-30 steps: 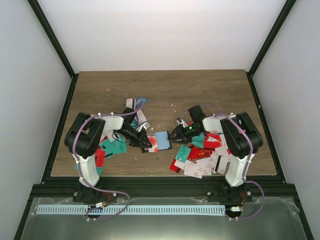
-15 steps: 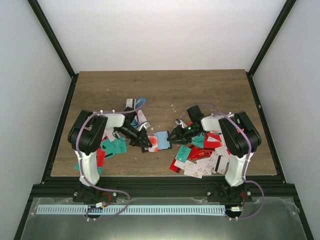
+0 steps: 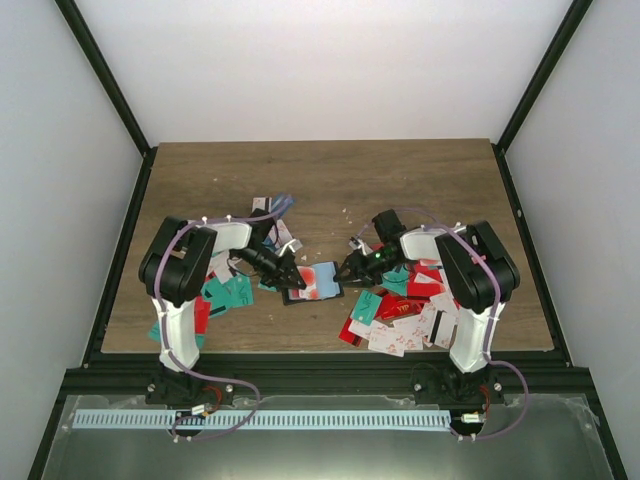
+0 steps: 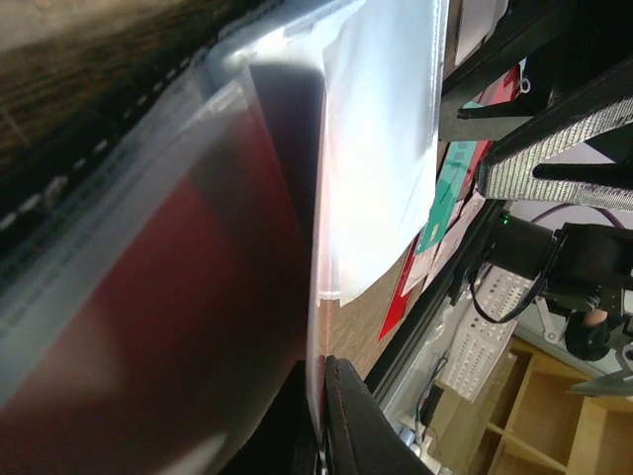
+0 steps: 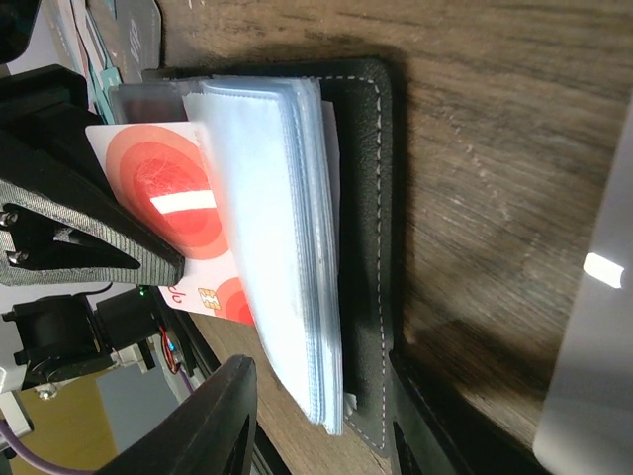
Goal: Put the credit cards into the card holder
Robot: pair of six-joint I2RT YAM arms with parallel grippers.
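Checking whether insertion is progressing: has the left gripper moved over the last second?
Yes, slightly: the left gripper has edged away from the table's near edge, toward the card holder.

Card holder (image 5: 368, 198): black cover, pale stitching round its edge.
Sleeves (image 5: 272, 228): pale blue, see-through.
Ringed card (image 5: 163, 188): white, red-orange rings, one bar of glare.
Loose credit cards (image 3: 400, 322): red, teal, white with red marks.
Table (image 3: 330, 180): brown wood grain.
My fingers (image 5: 223, 426): black.
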